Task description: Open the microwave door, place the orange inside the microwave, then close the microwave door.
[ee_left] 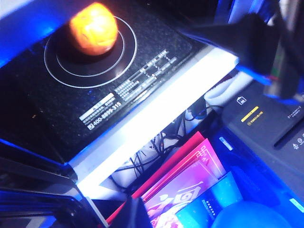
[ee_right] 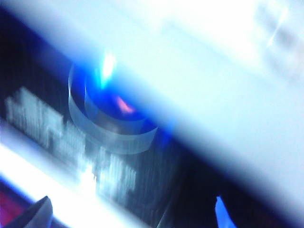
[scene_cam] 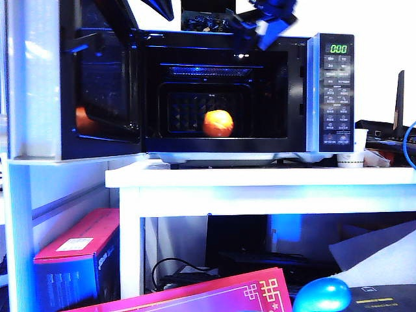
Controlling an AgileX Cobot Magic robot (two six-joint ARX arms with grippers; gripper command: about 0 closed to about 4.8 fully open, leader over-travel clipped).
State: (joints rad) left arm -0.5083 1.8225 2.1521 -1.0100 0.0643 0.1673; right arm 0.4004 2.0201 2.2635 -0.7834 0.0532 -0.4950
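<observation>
Exterior view: microwave door [scene_cam: 107, 84] swung open leftward, orange [scene_cam: 218, 123] inside.

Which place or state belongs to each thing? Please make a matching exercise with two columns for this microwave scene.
Things:
1. orange
2. microwave door
3. blue ball
4. right hand

Places or states:
A. swung open to the left
B. open, up at the top edge of the microwave
C. inside the microwave
D. low in front, below the white table

Pairs: 1-C, 2-A, 3-D, 4-B
</observation>
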